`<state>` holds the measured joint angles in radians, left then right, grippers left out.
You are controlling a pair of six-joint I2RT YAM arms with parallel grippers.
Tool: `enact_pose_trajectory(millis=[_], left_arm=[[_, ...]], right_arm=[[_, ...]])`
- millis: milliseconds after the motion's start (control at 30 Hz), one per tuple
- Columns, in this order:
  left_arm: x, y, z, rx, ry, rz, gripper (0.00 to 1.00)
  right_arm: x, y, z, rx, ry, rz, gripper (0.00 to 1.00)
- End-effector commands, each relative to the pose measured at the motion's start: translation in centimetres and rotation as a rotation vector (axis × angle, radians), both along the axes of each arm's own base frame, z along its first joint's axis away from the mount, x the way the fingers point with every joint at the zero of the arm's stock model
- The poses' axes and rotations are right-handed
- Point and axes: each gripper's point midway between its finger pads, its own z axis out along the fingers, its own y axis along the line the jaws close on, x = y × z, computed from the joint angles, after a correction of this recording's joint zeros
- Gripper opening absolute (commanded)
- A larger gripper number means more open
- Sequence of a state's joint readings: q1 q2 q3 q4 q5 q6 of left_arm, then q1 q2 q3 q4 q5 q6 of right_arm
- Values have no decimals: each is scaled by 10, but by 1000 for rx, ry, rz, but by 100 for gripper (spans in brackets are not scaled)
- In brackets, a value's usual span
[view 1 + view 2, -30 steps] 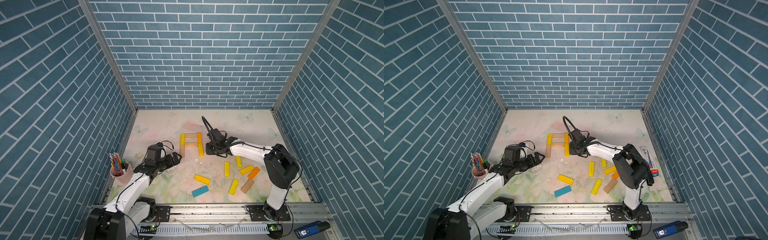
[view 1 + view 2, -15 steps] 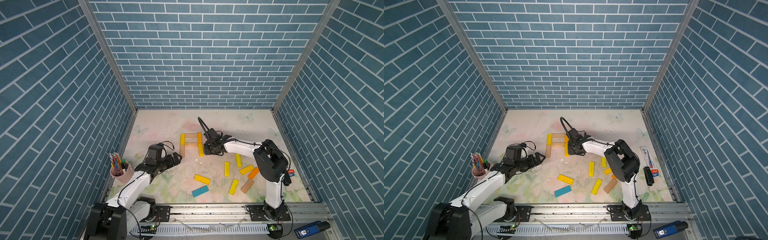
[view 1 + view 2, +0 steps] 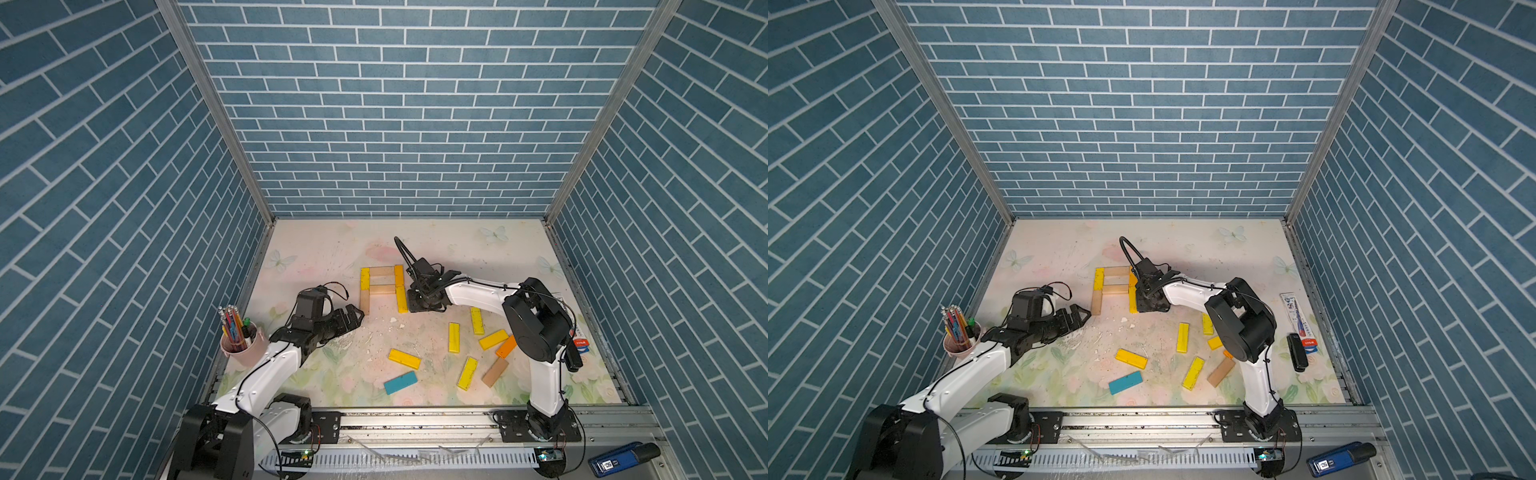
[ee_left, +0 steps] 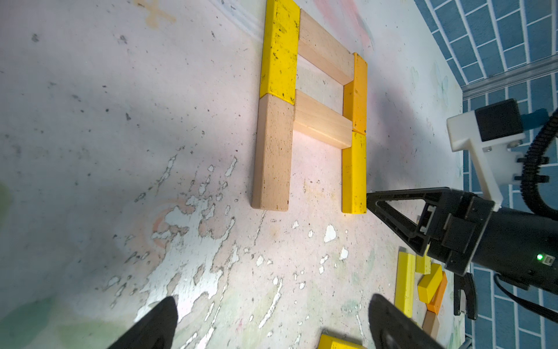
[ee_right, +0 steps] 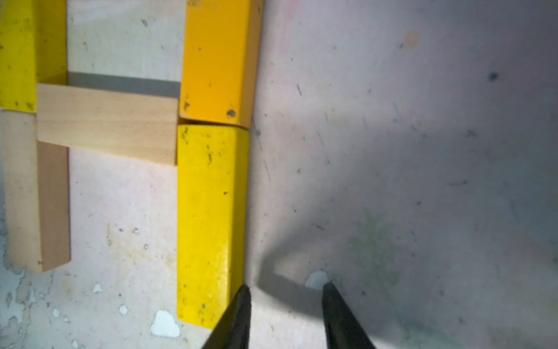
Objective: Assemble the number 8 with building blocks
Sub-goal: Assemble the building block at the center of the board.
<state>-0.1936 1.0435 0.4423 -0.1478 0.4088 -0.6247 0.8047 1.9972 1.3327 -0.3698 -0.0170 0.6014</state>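
Six building blocks (image 3: 382, 289) are being shown laid; the figure's bottom is seemingly being left unclosed. The left fingers (image 4: 154, 326) and right fingers (image 5: 238, 320) are being held apart, empty.

The worn floral tabletop (image 3: 316, 257) bears, at mid-frame, a frame of blocks (image 3: 382, 289): six touching planks, yellow, orange and tan, open at its lower end. Loose blocks (image 3: 454, 337) in yellow, orange and tan lie scattered at lower right, with a teal block (image 3: 400, 382) at lower centre. A pencil cup (image 3: 243, 345) stands at the left edge.
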Motion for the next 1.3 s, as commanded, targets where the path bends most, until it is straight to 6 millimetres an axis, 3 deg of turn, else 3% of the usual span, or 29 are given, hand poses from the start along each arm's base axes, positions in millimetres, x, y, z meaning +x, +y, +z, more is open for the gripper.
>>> enact_pose_trajectory(millis=[0,933,1100,1267], left_arm=[[-2,2,-6,1,6,3,100],[-4,3,-8,4,9,5,100],[-7,2,-5,3,7,-12,100],[-17,-2,-3,24,11,-47,100]], right_arm=[[1,3,-1,-7,7,20,42],[2,2,-1,-2,1,4,45],[1,-3,7,17,-27,-22,42],[-14,-2,27,113,-68,32,42]])
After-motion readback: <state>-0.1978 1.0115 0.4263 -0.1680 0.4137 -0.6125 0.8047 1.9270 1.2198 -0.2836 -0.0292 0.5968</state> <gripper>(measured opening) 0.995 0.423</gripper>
